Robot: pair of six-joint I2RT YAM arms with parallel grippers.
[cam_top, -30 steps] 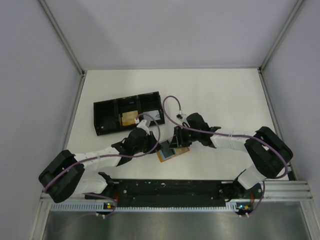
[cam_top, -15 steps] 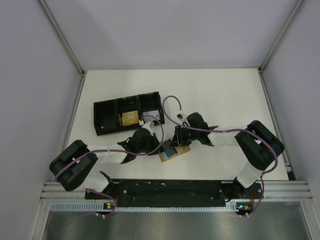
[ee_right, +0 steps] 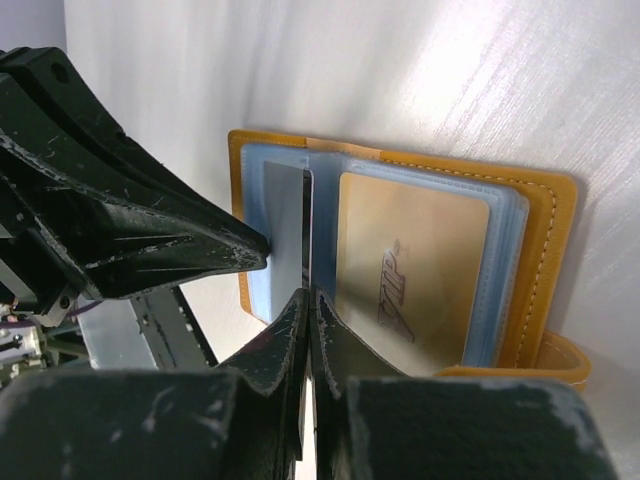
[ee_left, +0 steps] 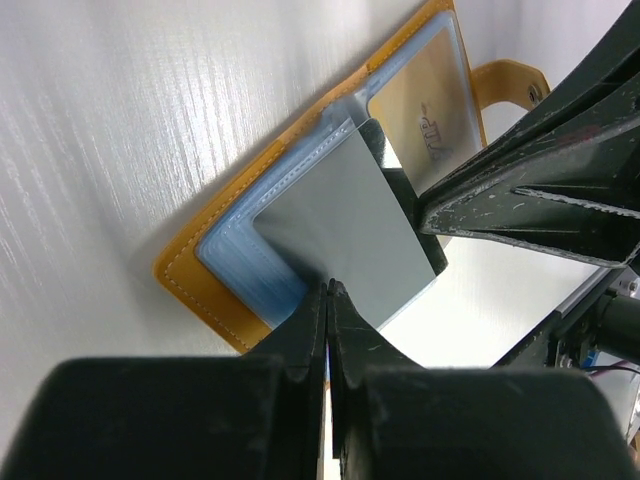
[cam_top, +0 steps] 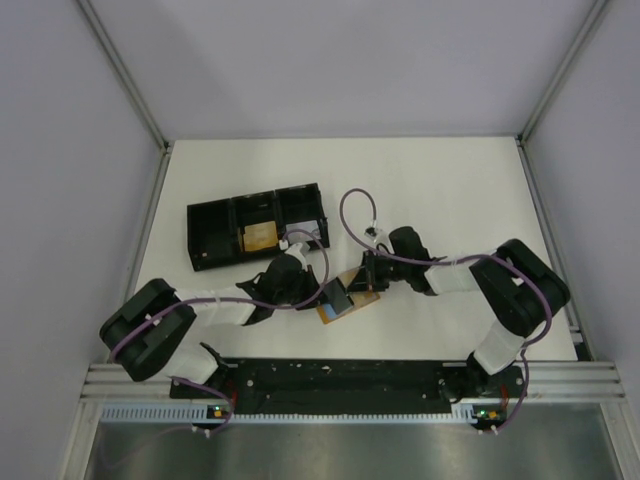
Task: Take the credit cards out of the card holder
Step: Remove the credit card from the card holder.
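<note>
Orange-tan card holder lies open flat on the table, between the two arms; grey card tilts up out of its blue plastic pockets, long side facing the left gripper; that gripper's shut tips press on the card and its pocket; right gripper has jaws together on the same leaf from the other side, card or pocket, can't tell; gold card sits in its pocket; next pull looks like toward the right arm.
</note>
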